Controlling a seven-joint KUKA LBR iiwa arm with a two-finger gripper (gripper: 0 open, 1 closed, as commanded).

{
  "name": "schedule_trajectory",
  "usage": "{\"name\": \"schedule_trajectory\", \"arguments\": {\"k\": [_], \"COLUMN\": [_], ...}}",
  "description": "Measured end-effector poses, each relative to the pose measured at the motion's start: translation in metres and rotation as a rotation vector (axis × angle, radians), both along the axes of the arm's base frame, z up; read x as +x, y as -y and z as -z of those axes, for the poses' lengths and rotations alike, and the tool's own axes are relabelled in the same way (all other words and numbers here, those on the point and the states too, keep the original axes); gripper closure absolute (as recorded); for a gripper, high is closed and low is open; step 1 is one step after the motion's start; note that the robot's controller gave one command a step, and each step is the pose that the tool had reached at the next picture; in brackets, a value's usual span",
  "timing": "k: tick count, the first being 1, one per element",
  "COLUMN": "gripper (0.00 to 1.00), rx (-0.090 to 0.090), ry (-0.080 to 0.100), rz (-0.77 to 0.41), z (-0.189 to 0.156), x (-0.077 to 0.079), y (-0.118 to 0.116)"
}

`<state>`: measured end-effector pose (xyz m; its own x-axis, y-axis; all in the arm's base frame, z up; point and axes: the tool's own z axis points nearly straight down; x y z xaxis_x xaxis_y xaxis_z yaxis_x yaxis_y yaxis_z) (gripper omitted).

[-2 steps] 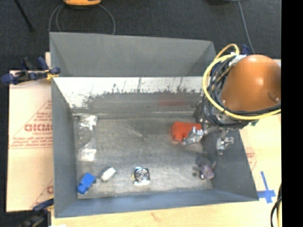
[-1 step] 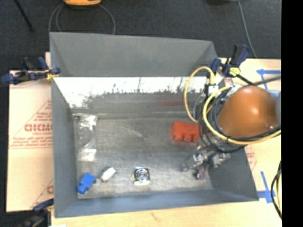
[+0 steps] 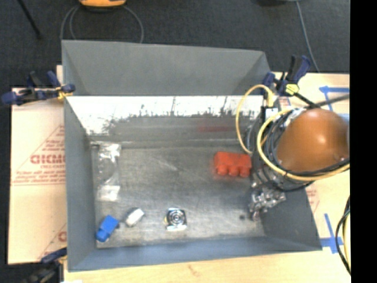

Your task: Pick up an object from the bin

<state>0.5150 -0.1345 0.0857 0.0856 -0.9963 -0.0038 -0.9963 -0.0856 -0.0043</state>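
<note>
**Gripper low at the right end of the bin, near a red block**

The arm is seen reaching in from the right. Its wrist is hidden under a rounded orange cover point(image 3: 309, 140), around which yellow and black cables point(image 3: 247, 119) are looped. Below the cover, the gripper point(image 3: 261, 202) is placed low over the right end of the floor of the grey metal bin point(image 3: 165, 69), close to the foot of the right wall. Whether it is released or clenched cannot be told, since its tip is seen as a small dark, metallic tangle against the grey floor.

The thing nearest to the gripper is a red block point(image 3: 231, 164) with a knobbed lower edge. It lies on the floor up and to the left of the gripper, towards the back wall and just beside the looped cables. Block and gripper are seen apart, with a strip of bare floor between them.

The other things are spread along the floor, well apart from the gripper. A round silver metal piece point(image 3: 175, 218) lies near the front wall, about midway along it. Further left, a small white piece point(image 3: 135, 217) is laid at a tilt. Just beside it, in the front left corner, a blue piece point(image 3: 106, 228) is found. Along the left side, clear plastic point(image 3: 108, 158) is scattered between the back and the middle of the floor. The back wall is scuffed white along its upper edge.
</note>
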Motion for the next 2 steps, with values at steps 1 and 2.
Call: {"name": "schedule_trajectory", "arguments": {"k": [1, 2], "gripper": [1.0, 1.0], "rx": [-0.002, -0.005], "ry": [-0.005, 0.005], "rz": [0.007, -0.025], "z": [-0.018, -0.131], "x": [-0.016, -0.011], "y": [-0.018, -0.026]}}
